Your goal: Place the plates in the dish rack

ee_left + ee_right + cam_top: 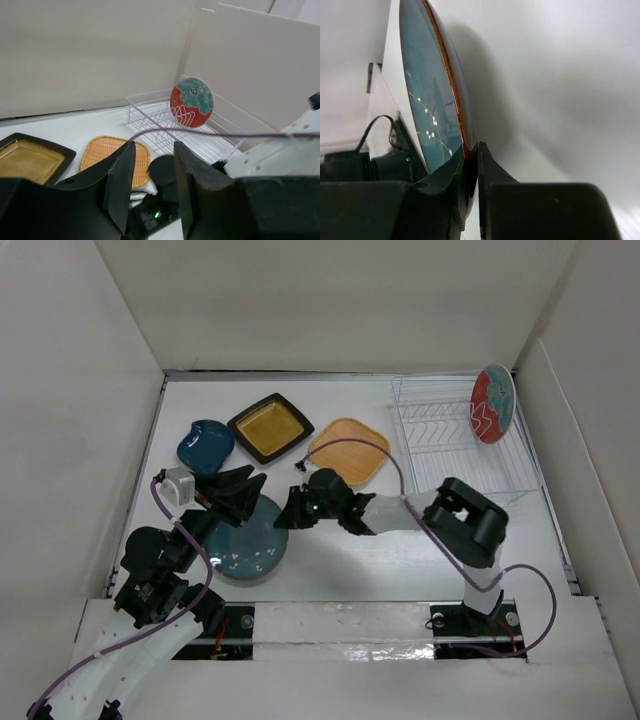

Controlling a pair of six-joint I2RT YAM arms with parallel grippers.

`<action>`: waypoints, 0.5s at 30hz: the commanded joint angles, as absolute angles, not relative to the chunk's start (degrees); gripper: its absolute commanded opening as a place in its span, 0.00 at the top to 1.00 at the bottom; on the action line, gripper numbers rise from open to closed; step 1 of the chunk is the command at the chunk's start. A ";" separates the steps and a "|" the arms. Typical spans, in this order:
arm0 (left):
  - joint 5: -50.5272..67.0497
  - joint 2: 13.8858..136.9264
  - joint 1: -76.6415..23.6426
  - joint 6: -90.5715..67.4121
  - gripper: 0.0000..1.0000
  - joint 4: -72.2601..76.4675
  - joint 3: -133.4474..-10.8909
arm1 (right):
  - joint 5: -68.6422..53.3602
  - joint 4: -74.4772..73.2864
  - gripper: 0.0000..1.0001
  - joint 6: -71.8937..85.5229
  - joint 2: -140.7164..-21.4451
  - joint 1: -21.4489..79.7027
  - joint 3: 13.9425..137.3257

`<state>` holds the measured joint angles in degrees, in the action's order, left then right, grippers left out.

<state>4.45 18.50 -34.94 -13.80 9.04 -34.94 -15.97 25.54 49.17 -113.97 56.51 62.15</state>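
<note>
Our right claw [472, 150] is clenched on the rim of the dark teal plate [427, 85], one finger on the glazed face and the other on the underside, with only the outermost edge between them. The plate sits near the front left of the tabletop [380, 560]. Whether its edge is off the surface we cannot tell. High above it our left claw [153, 147] is released, its fingers apart with nothing between them. We judge the plate to be stiff glazed ceramic: fairly heavy for so shallow a pinch, slick on both faces, and likely to chip if it drops or knocks the wire. Held at one point on the rim, it will want to swing about the fingers, so we would seat the fingers deeper over the lip and carry it slowly. Further back lie the small blue plate [205, 443], the black-rimmed square plate [270, 427] and the wooden plate [350, 450]. At the far right stands the dish rack [440, 440], with the red plate [492, 403] upright at its far end.
</note>
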 commanded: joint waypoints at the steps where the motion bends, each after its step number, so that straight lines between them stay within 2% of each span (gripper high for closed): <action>1: 4.13 18.19 -35.24 -13.18 0.65 11.16 -35.07 | -10.39 32.01 1.00 40.80 -98.38 50.02 61.97; 7: 3.51 17.40 -35.24 -13.09 0.62 11.07 -34.98 | -0.01 21.11 1.00 29.99 -75.88 35.62 57.48; 10: 5.19 17.05 -35.24 -13.18 0.62 11.77 -34.63 | 17.06 14.17 1.00 20.42 -66.57 29.47 58.44; 15: 6.75 17.23 -35.24 -13.71 0.61 11.60 -34.89 | 31.37 14.24 1.00 4.86 -63.28 19.88 62.39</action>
